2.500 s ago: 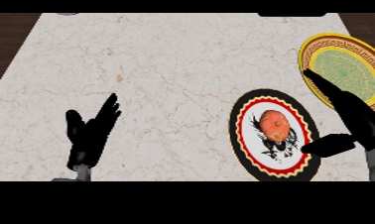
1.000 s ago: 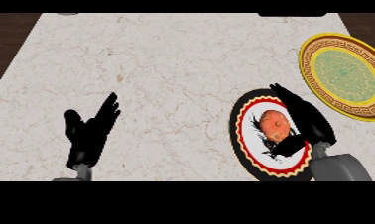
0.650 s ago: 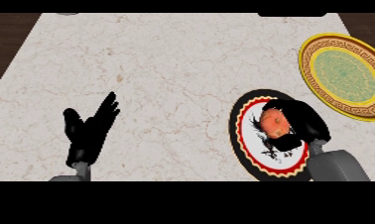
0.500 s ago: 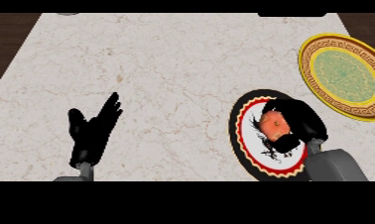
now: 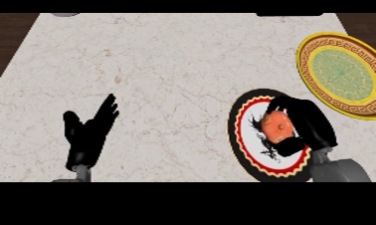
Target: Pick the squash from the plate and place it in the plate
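An orange squash [image 5: 278, 125] lies on a plate with a black rim, red scalloped ring and white centre [image 5: 248, 138] at the lower right. My right hand [image 5: 308, 123] curls round the squash from the right, fingers curled over its top and thumb under it, and nearly the whole squash shows between them. A second plate, yellow-rimmed with a green centre [image 5: 340, 72], lies beyond it at the right edge. My left hand [image 5: 89, 132] rests open at the lower left, fingers up, far from both plates.
The marble counter [image 5: 161, 69] stretches wide between my two hands. Dark floor shows past its left and right far corners. A small grey object at the left and a wider black one at the right peek in at the far edge.
My right hand came down from beside the yellow plate onto the black-rimmed plate and curled round the squash. The left hand stayed nearly still.
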